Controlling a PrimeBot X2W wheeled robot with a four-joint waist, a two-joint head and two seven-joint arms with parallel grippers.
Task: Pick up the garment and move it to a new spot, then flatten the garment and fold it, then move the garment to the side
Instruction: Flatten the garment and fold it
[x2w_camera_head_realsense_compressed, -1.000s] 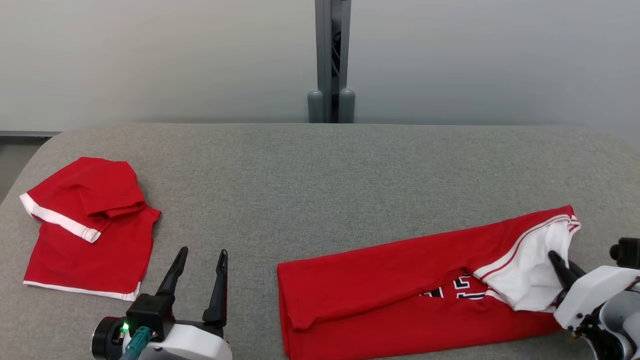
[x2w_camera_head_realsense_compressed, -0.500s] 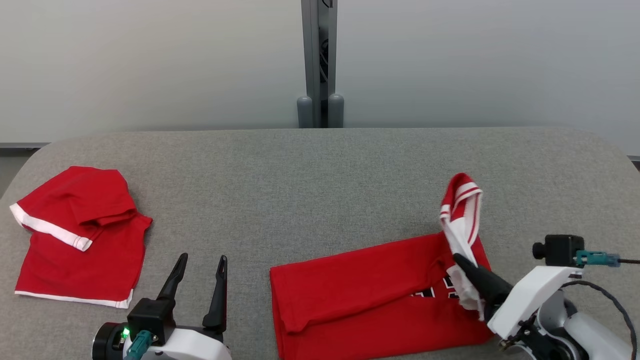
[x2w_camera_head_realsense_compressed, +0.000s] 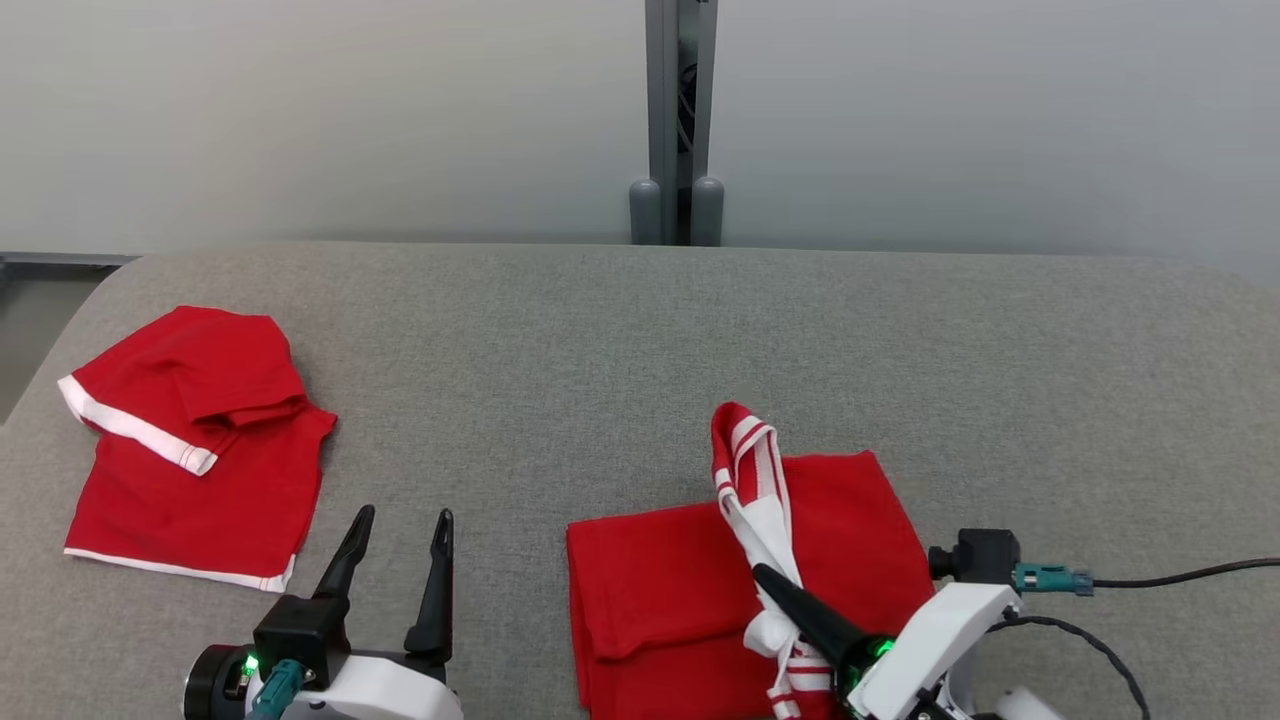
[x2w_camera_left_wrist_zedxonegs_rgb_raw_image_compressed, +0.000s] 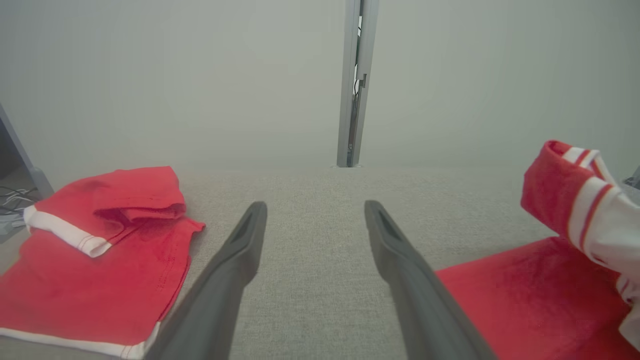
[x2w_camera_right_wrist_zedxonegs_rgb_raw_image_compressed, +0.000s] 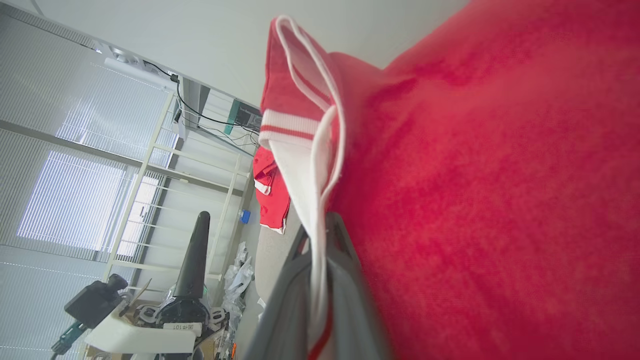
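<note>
Fold in progress, I judge: my right gripper (x2w_camera_head_realsense_compressed: 765, 578) clamps the striped hem of the garment (x2w_camera_head_realsense_compressed: 650, 580), which lies at the near edge of the table (x2w_camera_head_realsense_compressed: 600, 350); left gripper (x2w_camera_head_realsense_compressed: 405, 515) spread, empty. Next: lay hem down square

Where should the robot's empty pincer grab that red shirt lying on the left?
Probably the near right corner of the folded red shirt, on its white hem, coming in low from the left pincer's side. That corner lies flat and closest to the open pincer, while the far part is bunched.
</note>
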